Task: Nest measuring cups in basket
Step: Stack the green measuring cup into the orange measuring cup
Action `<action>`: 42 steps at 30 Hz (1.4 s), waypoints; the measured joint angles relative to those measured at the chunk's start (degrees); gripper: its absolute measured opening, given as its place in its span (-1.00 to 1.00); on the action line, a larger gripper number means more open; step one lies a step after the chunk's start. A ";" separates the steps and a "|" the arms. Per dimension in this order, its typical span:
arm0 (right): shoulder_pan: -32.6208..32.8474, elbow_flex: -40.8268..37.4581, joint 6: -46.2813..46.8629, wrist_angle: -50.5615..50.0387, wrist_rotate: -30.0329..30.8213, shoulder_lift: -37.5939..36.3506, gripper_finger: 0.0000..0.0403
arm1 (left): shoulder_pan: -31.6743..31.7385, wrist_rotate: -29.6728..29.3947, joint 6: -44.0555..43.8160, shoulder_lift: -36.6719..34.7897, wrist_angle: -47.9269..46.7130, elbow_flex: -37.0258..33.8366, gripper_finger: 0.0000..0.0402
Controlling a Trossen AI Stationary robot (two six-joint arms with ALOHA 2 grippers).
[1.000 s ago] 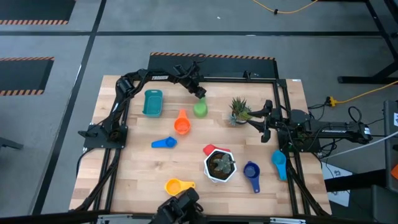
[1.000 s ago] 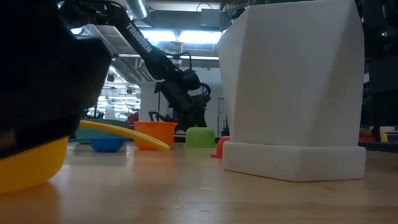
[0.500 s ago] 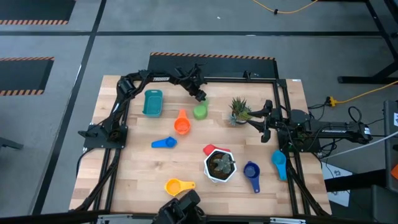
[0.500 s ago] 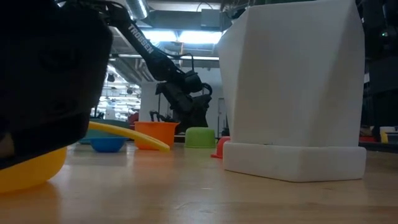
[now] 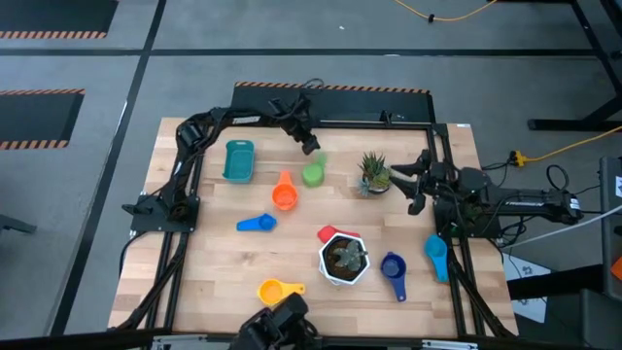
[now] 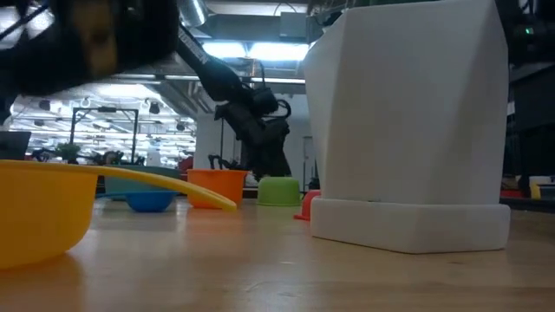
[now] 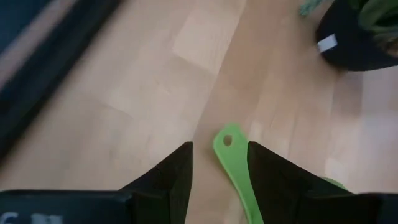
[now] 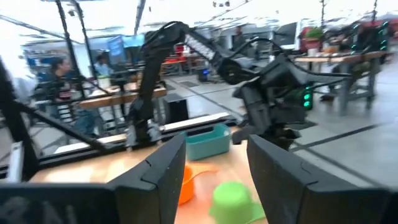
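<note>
Right now my left gripper (image 5: 311,146) hangs over the far middle of the table, just beyond the green cup (image 5: 313,174), with its fingers (image 7: 166,180) apart and nothing between them. Through my wrist camera the cup's flat handle (image 7: 231,163) slants from the gap between the fingers down to the right, partly behind the right finger, its hole end pointing away from the bowl and toward me, so the long axis is not lined up with my reach and I judge a short drop could put the right finger on top of the handle. The basket (image 5: 238,160) sits off toward my own side of the table, well apart from the green cup, with bare wood between them and only the orange cup (image 5: 284,192) near that path. My left arm is plainly the nearer one to both. My right gripper (image 5: 413,194) waits past the small potted plant (image 5: 373,173), fingers apart and empty. The plant stands just beside the green cup on the other side, so I would keep any lift going basket-ward. The white pot (image 5: 343,259) and the remaining cups lie nearer the front edge, out of the way.
</note>
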 joint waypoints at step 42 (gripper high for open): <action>-36.53 53.33 -2.14 -19.52 -29.37 81.73 -0.12 | -15.90 -14.06 12.06 -14.41 -16.94 -11.58 -0.28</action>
